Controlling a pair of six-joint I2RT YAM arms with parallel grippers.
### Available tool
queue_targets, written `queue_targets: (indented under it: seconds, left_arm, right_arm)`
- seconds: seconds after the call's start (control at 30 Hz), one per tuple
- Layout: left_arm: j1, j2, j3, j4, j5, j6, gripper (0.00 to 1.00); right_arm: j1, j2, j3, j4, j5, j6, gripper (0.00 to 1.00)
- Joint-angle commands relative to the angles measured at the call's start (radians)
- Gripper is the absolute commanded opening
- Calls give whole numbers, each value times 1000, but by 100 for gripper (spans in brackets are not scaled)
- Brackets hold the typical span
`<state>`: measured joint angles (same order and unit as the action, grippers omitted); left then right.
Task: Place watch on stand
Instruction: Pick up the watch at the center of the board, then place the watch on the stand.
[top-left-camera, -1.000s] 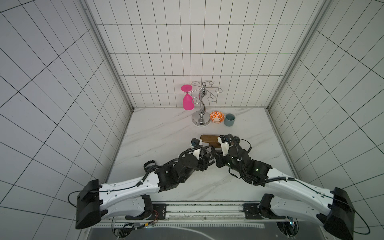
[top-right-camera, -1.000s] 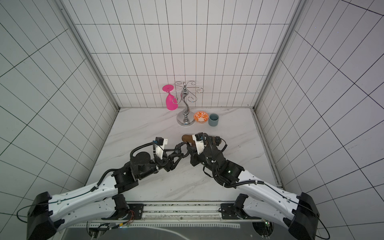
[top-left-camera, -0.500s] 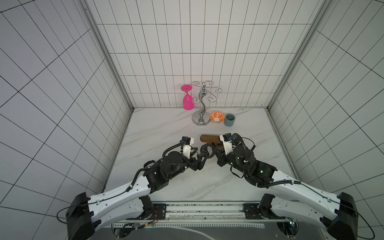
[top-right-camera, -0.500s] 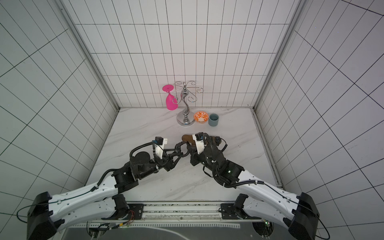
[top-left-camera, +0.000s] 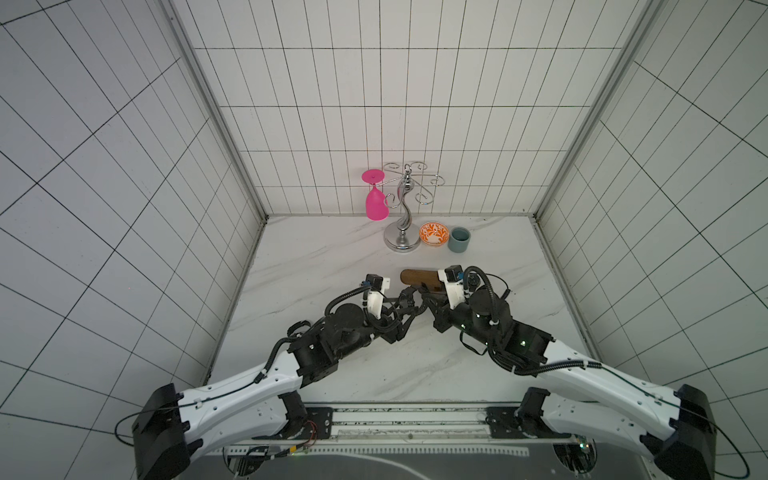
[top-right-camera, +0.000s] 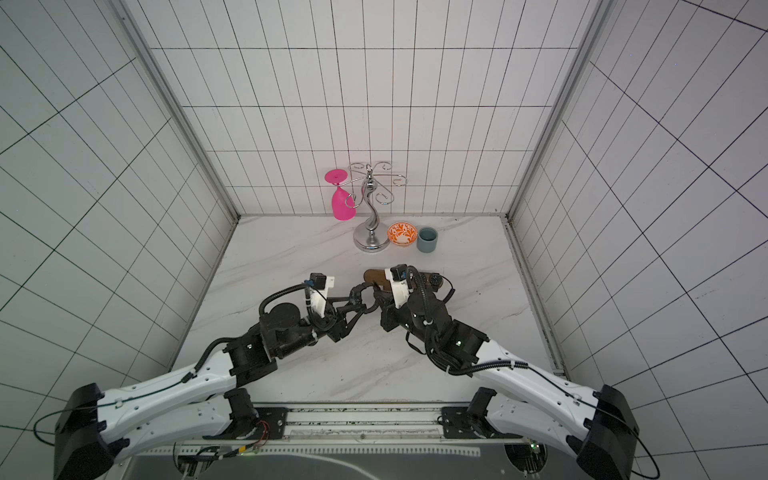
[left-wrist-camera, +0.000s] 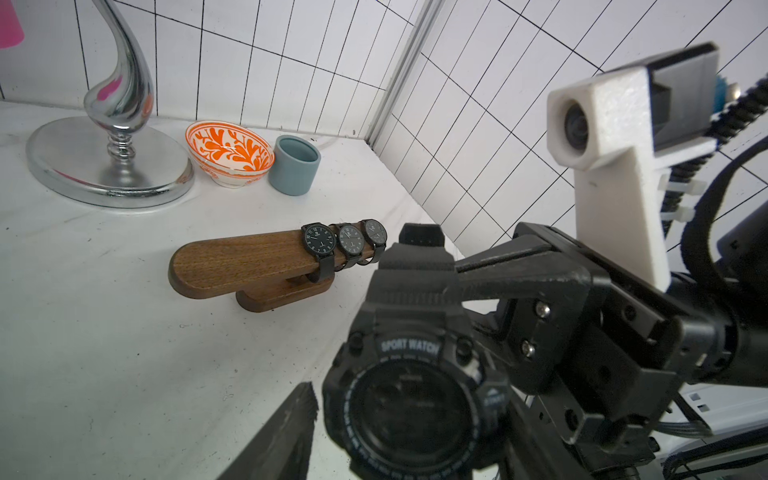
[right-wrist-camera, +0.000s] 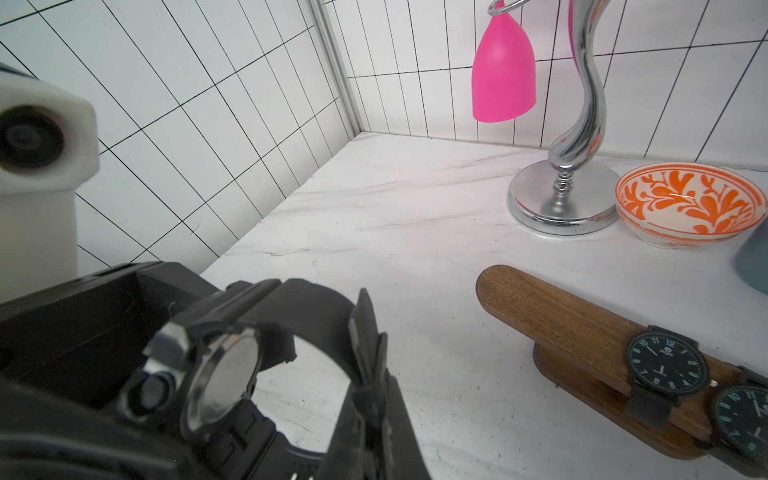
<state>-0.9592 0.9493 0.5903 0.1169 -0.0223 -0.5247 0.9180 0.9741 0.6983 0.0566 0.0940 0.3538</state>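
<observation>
Right gripper (left-wrist-camera: 440, 270) pinches sport watch (left-wrist-camera: 415, 399) (left gripper (top-right-camera: 365, 297) parted); stand (left-wrist-camera: 241, 262) bears three watches (left-wrist-camera: 349, 243).

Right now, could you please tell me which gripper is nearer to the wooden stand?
Right. The right gripper, gripping the sport watch, sits just in front of the stand; the left gripper lies beyond the watch, farther from it.

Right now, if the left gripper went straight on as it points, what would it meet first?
The black sport watch, held by its strap in the right gripper, directly ahead; the gap is hard to judge. The stand lies beyond.
</observation>
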Motion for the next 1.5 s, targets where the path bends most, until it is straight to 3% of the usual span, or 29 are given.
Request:
queue_targets:
  seconds: [0.0, 0.2, 0.4, 0.63, 0.8, 1.17, 1.3, 1.37, 1.47]
  left_arm:
    - [8, 3, 2, 31, 6, -4, 62]
    - [8, 7, 2, 37, -2, -8, 51]
    - [8, 11, 8, 44, -4, -5, 47]
    - [10, 2, -5, 67, 15, -17, 64]
    - [14, -5, -7, 69, 19, -21, 66]
    - [20, -22, -13, 78, 20, -28, 40]
    - [20, -10, -5, 66, 12, -14, 37]
    - [20, 0, 12, 33, -13, -7, 36]
    - [23, 30, 67, -76, -73, 36, 36]
  right_arm:
    - [5, -6, -24, 50, -24, -15, 0]
    - [5, -6, -31, 54, -24, -15, 0]
    - [7, -2, -36, 57, -24, -13, 0]
    - [7, -11, -45, 71, -33, -15, 0]
    - [6, -6, -51, 77, -43, -19, 0]
    - [9, 6, -54, 70, -19, -9, 0]
    - [9, 12, -49, 65, -14, -1, 0]
    - [7, 11, -44, 54, -9, 1, 10]
    - [5, 0, -22, -1, 36, -2, 34]
